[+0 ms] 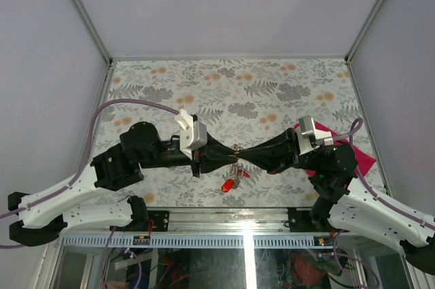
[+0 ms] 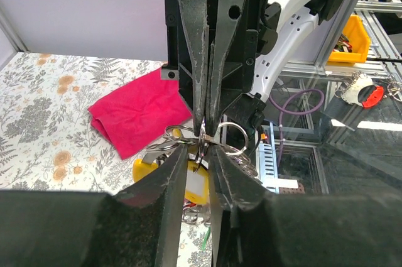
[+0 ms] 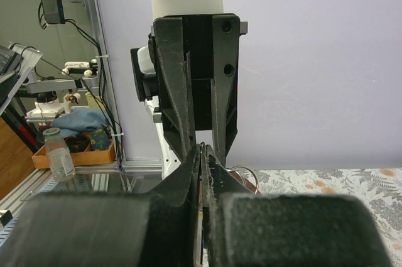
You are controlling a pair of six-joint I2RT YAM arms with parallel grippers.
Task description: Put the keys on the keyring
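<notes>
the two arms meet tip to tip above the near middle of the flowered worktop [image 1: 238,92], clear of its surface. the right hand [image 1: 243,156] is fully closed, its two fingers pressed flat together on the thin silvery keyring [image 2: 202,136]. in the left wrist view these fingers come down from the top and the ring loops bulge out on both sides of their tips.

the left hand [image 1: 231,155] faces it from the other side. its fingers [image 2: 169,204] stand only a narrow slit apart, and the tips close on the same bundle of ring wire just below the right hand's grip. whether a key blade also lies in that pinch i cannot tell.

the keys [image 1: 228,185] hang from the ring below the two hands. the overhead view shows two red heads, one lower than the other. the left wrist view shows a yellow head behind and under the left fingers.

a magenta cloth [image 2: 135,116] lies crumpled on the worktop beside the right arm, well apart from the ring.
</notes>
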